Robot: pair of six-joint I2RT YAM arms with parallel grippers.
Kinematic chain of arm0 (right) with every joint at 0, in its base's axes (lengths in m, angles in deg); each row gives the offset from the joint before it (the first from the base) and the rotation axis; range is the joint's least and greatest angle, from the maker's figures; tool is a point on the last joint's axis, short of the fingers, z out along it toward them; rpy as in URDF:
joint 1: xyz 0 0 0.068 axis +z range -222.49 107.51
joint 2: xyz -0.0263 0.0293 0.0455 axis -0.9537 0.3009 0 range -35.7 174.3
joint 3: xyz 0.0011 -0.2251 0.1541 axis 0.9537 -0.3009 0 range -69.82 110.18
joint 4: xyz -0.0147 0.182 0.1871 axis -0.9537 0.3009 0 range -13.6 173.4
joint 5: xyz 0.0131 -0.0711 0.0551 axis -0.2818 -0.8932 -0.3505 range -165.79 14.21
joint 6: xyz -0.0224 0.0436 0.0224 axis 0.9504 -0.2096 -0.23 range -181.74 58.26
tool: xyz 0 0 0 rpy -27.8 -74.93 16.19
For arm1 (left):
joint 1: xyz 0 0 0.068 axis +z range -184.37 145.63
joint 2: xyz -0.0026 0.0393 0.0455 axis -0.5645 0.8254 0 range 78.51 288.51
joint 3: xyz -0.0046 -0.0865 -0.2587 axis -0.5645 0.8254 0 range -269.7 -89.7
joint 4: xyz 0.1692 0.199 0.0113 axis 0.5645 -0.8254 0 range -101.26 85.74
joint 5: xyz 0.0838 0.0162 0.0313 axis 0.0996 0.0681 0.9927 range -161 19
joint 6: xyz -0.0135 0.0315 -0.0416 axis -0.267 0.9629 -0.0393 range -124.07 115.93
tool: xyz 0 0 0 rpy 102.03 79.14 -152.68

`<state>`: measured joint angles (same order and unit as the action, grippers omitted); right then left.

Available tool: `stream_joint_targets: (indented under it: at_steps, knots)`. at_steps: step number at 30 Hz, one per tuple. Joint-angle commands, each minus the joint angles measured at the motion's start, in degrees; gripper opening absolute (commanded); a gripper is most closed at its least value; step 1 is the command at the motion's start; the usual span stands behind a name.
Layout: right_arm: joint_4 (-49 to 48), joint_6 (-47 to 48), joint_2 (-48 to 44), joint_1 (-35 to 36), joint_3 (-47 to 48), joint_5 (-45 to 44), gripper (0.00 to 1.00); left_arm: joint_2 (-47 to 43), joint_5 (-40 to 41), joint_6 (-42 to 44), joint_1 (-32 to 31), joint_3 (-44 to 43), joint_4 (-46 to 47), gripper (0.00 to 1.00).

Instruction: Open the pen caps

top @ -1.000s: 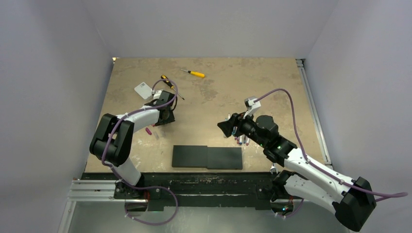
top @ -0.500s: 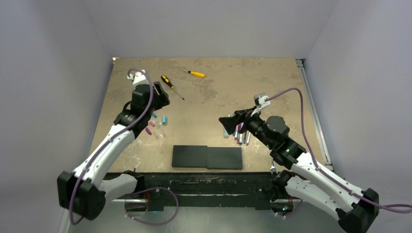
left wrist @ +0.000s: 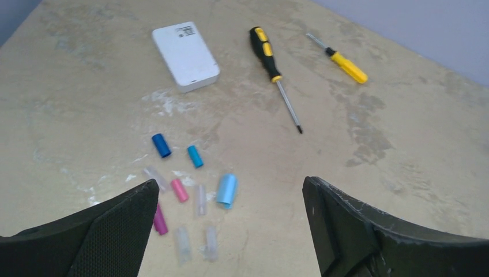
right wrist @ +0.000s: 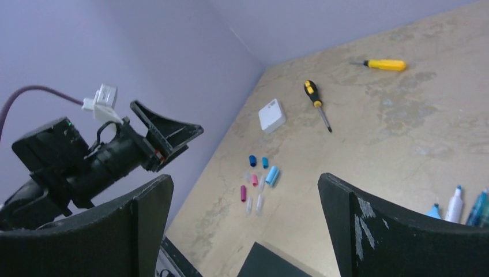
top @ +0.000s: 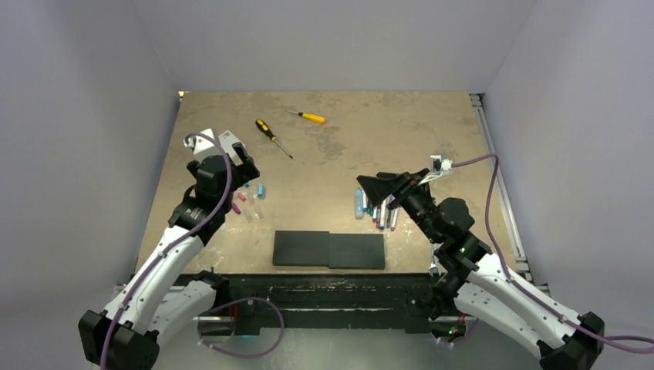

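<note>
Arms pulled back — both jaws wide, empty.
My left gripper [left wrist: 229, 184] has left the pen caps [left wrist: 180, 189], right gripper [right wrist: 245, 179] the pens [top: 383, 213].

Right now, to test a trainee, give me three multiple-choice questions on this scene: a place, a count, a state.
1. Where is the white box? A) on the black mat B) beside the black-and-yellow screwdriver C) among the pens
2. How many screwdrivers lie on the table? A) one B) two C) three
3. How is the left gripper? A) shut tight B) shut on a screwdriver C) open, empty
Answers: B, they lie side by side; B, that one and the yellow screwdriver; C, its fingers stand wide apart with nothing between.
</note>
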<state>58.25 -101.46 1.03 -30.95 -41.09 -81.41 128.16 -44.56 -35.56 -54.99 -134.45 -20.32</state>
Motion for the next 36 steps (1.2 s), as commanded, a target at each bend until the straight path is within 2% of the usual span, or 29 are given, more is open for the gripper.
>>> stream_joint_targets:
  at_steps: [1, 4, 7, 11, 15, 20, 21, 23, 24, 29, 33, 36]
  knots:
    - [4.27, -8.44, 1.31, 0.12, 2.69, -11.48, 0.99, 0.21, 9.87, -4.44, 0.41, 3.24, -0.38, 0.95]
    - [8.71, -11.1, 2.15, 0.12, 4.35, -15.03, 0.99, 0.46, 15.87, -4.05, 0.39, 5.83, 3.02, 0.98]
    - [10.75, -14.91, 2.59, 0.11, 5.66, -23.27, 0.99, 2.87, 20.67, -2.89, 0.37, 6.71, 6.06, 0.99]
    - [10.43, -10.68, 4.93, 0.12, 7.73, -25.15, 0.99, 5.91, 29.02, -1.01, 0.41, 8.6, 13.95, 0.99]
    - [7.49, -3.2, 6.63, 0.12, 9.51, -21.39, 0.99, 6.34, 24.79, 5.92, 0.41, 12.85, 28.39, 0.99]
    - [4.24, -0.11, 6.85, 0.12, 9.29, -20.38, 0.99, 8.75, 25.5, 10.41, 0.41, 16.47, 38.13, 0.99]
    - [4.06, 0.28, 7.08, 0.12, 9.33, -20.28, 0.99, 8.91, 26.49, 13.16, 0.48, 18.17, 42.38, 0.99]
    - [4.76, 0.72, 7.09, 0.13, 9.61, -20.28, 0.99, 9.73, 28.63, 21.72, 0.77, 23.95, 57.68, 0.99]
    - [5.08, 0.7, 6.89, 0.12, 9.62, -20.37, 0.99, 10.3, 28.59, 23.21, 1.66, 24.66, 60.1, 0.99]
    - [3.47, 1.35, 4.76, 0.16, 7.54, -19.69, 0.99, 15.48, 19.43, 25.02, 5.47, 25.25, 62.19, 0.99]
    - [2.73, 1.64, 4.06, 0.12, 6.75, -18.96, 0.99, 25.55, 9.15, 29.85, 7.5, 25.32, 67.5, 0.99]
    - [4.58, 1.42, 3.17, 0.12, 6.75, -18.62, 0.99, 32.23, 6.66, 30.26, 8.09, 25.98, 72.04, 0.99]
